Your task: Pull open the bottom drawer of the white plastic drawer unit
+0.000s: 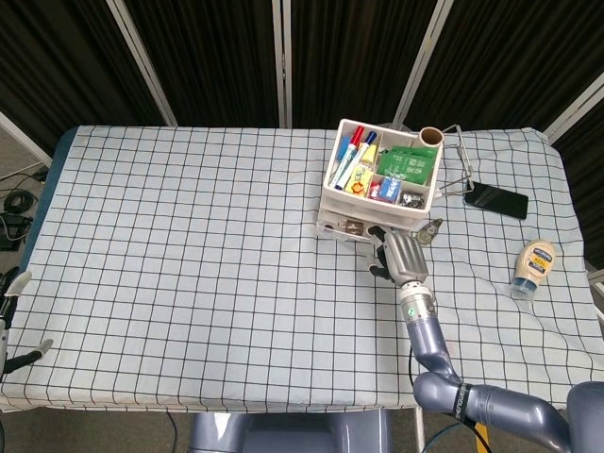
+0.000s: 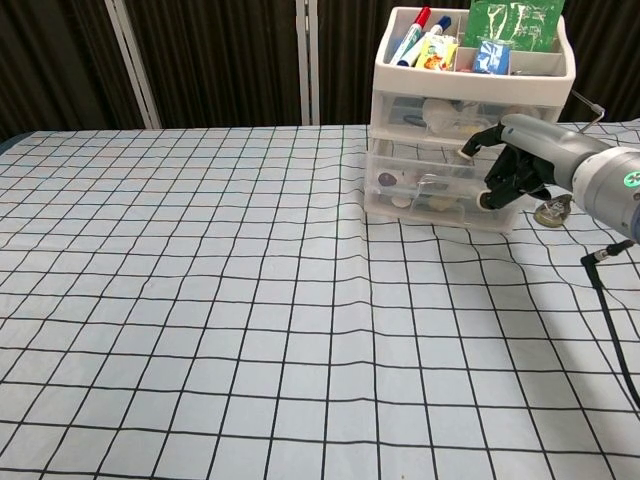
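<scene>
Right now the right hand [image 2: 515, 172] has its dark fingers [image 2: 497, 185] curled in against the front of the white plastic drawer unit [image 2: 455, 150], hooked at the right end of the bottom drawer [image 2: 430, 197]; whether they truly grip its handle or only press on it cannot be told. The thumb [image 2: 482, 140] reaches higher, over the top of the bottom drawer. The hand's shell is smooth grey metal, with a green mark on the wrist. In the head view the same hand [image 1: 396, 253] lies just in front of the unit [image 1: 377, 179].

The unit is a squat box of milky, half-clear plastic with two shallow drawers stacked one above another, small odds and ends showing dimly through their fronts. Its drawer fronts face the robot and a little to its left; each drawer's long axis runs side to side. The bottom drawer looks a little way out from the frame, its left end slightly forward. An open tray on top holds upright markers [image 2: 412, 32] and green packets [image 2: 508, 22].

Behind the unit's right side stand a cardboard tube [image 1: 429, 135] and a wire clip [image 1: 457, 160]; beyond those lies a black phone [image 1: 495, 199]. Further right of the unit lies a squeeze bottle [image 1: 530, 265]. Everything rests on a white cloth with a black grid [image 2: 250, 300].

The left hand [image 1: 11, 321], well to the unit's left at the table's edge, has its pale fingers apart and holds nothing.
</scene>
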Action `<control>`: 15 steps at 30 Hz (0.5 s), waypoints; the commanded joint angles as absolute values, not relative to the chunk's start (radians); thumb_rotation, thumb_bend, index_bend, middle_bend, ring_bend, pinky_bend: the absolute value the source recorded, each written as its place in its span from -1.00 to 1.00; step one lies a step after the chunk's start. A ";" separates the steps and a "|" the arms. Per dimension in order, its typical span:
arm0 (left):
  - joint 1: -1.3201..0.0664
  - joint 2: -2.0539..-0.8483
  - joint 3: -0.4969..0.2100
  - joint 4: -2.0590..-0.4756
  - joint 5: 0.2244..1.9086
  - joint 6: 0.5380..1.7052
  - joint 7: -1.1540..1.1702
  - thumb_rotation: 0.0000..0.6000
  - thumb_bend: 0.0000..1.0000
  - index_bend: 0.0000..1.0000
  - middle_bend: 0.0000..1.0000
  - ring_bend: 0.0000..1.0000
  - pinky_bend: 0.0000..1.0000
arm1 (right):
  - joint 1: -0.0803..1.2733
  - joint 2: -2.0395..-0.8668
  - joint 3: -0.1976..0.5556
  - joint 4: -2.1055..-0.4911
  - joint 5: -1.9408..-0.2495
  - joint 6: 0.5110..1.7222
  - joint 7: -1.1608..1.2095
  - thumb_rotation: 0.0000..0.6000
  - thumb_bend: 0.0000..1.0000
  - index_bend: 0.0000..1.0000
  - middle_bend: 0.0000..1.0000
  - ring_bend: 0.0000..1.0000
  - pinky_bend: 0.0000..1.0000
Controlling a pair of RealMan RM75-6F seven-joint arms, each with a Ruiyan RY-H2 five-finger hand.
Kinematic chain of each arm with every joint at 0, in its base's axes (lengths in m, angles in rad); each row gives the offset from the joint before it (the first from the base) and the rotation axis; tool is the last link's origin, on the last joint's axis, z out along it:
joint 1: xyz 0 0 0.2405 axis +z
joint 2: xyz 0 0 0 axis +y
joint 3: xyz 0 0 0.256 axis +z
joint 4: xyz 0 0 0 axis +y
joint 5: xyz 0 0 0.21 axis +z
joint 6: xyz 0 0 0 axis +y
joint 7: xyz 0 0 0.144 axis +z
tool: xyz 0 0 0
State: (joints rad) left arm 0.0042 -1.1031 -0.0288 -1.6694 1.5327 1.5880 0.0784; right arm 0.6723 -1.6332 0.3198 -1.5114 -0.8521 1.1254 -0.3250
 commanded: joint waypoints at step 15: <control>0.024 -1.096 -0.019 -1.678 1.570 1.635 0.072 1.00 -0.96 -1.00 -1.00 -1.00 -1.00 | 0.622 -1.615 0.278 -1.586 -0.909 1.183 -0.317 1.00 -0.18 -0.15 0.87 0.92 0.69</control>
